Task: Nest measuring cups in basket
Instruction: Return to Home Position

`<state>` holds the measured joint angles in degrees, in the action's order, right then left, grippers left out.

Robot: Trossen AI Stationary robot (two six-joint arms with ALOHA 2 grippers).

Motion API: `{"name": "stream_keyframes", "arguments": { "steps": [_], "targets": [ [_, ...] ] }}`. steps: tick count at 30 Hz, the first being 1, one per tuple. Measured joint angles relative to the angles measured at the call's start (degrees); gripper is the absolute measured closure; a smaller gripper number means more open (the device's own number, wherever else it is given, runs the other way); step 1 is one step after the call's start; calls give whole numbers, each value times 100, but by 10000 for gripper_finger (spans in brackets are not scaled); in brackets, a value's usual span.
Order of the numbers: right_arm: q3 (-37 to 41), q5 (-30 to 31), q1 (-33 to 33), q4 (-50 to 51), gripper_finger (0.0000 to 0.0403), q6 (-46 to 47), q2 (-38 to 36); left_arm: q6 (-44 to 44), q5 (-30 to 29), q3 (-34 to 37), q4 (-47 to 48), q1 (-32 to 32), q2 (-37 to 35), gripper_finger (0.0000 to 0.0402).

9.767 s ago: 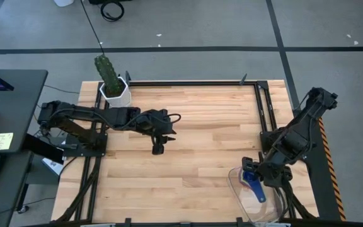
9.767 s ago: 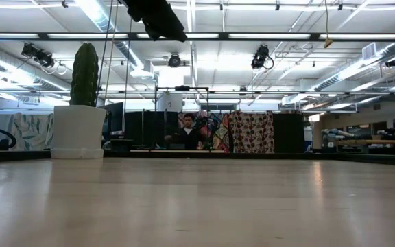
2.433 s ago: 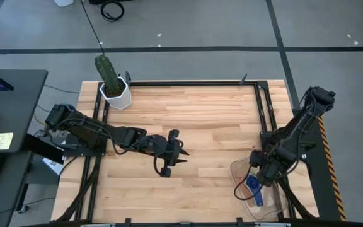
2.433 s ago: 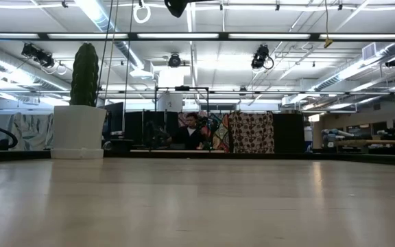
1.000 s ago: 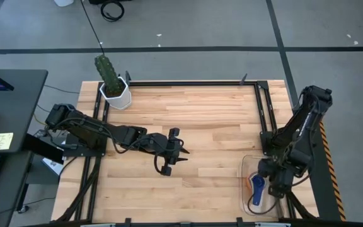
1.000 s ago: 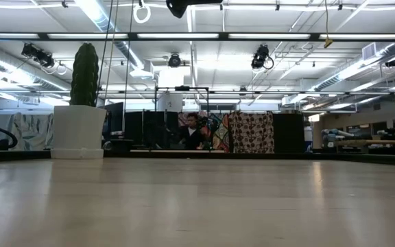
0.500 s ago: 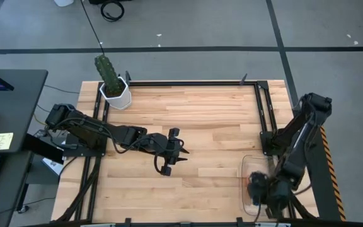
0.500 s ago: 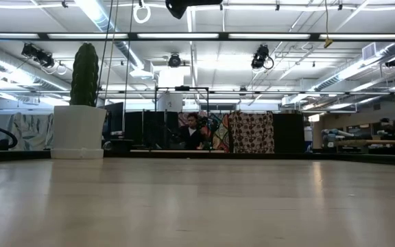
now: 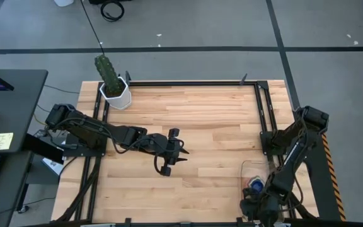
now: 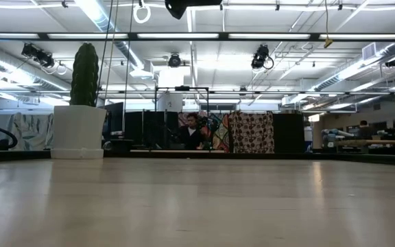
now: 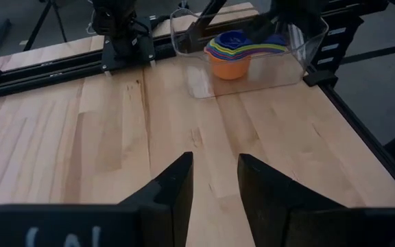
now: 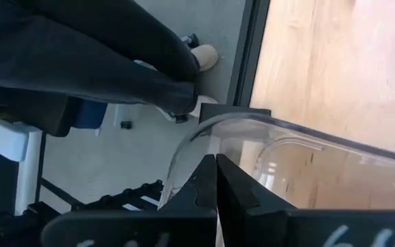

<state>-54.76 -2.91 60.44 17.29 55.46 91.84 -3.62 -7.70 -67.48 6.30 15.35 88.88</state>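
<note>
Stretching beneath workshop ceiling lights [image 10: 266, 36], wooden table [image 9: 219, 120], corner clear bin [image 11: 302, 48] holding nested measuring cups [image 11: 233, 55], left gripper [image 11: 213, 159] spread, right gripper [image 12: 215, 161] pinched together.

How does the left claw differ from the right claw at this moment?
The left claw is open; the right claw is shut. The left claw hangs over the table's middle; the right claw is at the basket's rim. Both are dark, with two fingers.

One basket [image 11: 197, 79]; one measuring cups [image 11: 233, 55] stack; one cactus pot [image 9: 116, 94]; left gripper [image 11: 214, 168], right gripper [image 12: 216, 165].
</note>
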Motion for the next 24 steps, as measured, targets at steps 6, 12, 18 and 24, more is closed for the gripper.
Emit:
{"name": "stream_keyframes", "arguments": {
  "steps": [6,12,18,24],
  "targets": [
    [0,57,31,116,403,30,-166,0,0,0,0,0,0,280],
    [-179,76,79,1243,403,13,-632,-1,0,0,-8,0,0,280],
    [-1130,796,77,3125,403,-299,-1070,-6,0,0,1,48,-50,280],
    [-2053,2004,27,4527,403,-455,-1319,-55,5,-15,40,196,-474,280]
  ]
}}
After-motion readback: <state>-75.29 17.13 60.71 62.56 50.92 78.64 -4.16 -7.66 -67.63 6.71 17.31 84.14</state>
